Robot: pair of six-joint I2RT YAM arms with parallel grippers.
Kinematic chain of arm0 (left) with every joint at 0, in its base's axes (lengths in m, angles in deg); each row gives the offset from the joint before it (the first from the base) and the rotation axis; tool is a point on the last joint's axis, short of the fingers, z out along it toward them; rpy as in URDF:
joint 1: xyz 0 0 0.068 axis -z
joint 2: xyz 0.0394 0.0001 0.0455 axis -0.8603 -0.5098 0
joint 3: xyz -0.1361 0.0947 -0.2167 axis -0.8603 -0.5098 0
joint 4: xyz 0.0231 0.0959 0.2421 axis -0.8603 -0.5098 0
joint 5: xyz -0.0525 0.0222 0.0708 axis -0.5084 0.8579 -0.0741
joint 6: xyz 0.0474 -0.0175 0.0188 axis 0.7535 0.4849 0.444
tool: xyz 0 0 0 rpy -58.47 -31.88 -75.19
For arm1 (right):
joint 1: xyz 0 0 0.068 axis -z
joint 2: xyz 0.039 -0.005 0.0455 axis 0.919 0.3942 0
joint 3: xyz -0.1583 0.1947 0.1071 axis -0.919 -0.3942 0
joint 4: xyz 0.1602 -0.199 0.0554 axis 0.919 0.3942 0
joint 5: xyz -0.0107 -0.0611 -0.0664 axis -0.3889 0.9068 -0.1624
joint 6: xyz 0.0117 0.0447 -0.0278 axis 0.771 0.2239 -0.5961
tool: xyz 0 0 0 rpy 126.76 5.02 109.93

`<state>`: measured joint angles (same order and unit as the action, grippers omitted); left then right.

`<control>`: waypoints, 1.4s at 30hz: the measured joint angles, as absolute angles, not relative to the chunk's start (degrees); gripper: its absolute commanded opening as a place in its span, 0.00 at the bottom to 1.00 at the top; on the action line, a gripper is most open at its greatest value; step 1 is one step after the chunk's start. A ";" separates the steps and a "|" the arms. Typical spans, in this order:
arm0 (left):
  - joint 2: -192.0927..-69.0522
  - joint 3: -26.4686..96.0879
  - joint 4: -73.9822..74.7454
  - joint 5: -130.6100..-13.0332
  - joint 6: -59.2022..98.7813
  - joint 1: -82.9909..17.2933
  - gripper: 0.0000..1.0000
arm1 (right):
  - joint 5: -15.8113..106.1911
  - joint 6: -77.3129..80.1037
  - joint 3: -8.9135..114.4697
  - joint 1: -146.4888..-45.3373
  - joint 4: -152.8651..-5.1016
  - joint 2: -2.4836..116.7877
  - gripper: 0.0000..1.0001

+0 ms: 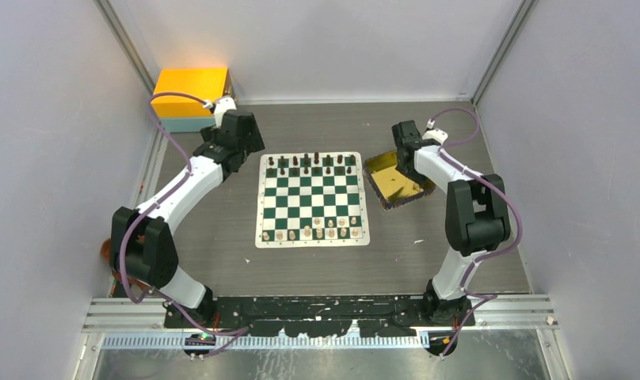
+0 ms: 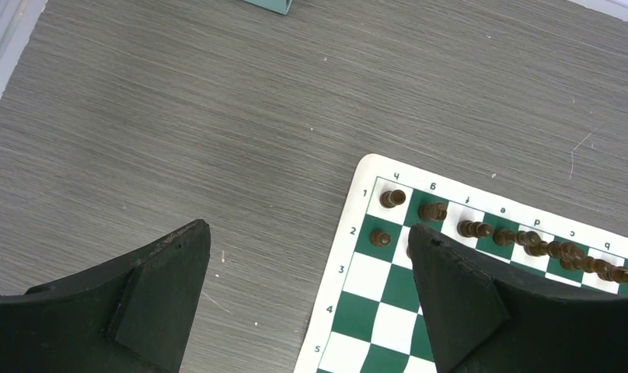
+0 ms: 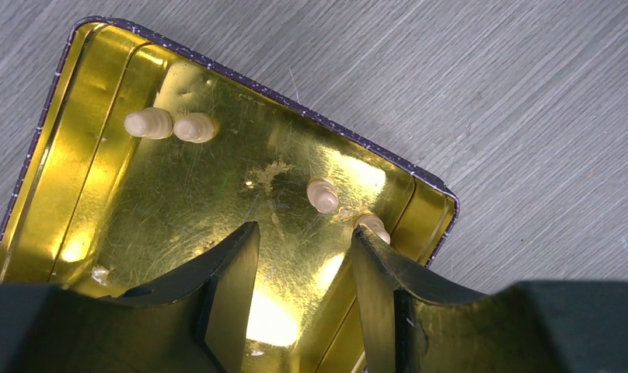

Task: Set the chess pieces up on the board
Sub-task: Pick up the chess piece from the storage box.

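Note:
The green and white board (image 1: 313,199) lies mid-table. Dark chess pieces (image 1: 313,164) fill its far rows and pale ones (image 1: 310,233) its near rows. At the board's far-left corner my left gripper (image 1: 245,149) hovers open and empty (image 2: 309,256), with dark pieces (image 2: 392,198) just beyond its right finger (image 2: 458,295). My right gripper (image 1: 402,162) hangs over the gold tray (image 1: 380,170), open (image 3: 305,241) with nothing between its fingers. In the tray lie pale pieces: two side by side (image 3: 171,125), one ahead of the jaws (image 3: 323,195), and one (image 3: 373,225) at the right fingertip (image 3: 369,249).
A yellow box (image 1: 192,91) on a pale blue base stands at the back left corner. Grey walls close in the table on three sides. The tray's raised rim (image 3: 420,175) sits close to the right finger.

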<state>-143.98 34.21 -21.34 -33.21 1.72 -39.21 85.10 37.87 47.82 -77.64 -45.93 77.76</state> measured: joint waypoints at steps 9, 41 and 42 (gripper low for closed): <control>-144.97 34.58 -21.27 -33.26 1.74 -39.23 0.99 | 84.84 38.33 47.62 -76.65 -47.09 79.31 0.50; -145.82 34.80 -21.23 -33.26 1.79 -39.25 0.99 | 84.40 38.55 47.38 -74.99 -48.31 82.22 0.32; -145.82 34.80 -21.23 -33.28 1.79 -39.23 0.99 | 84.40 38.55 47.32 -74.91 -48.31 82.31 0.28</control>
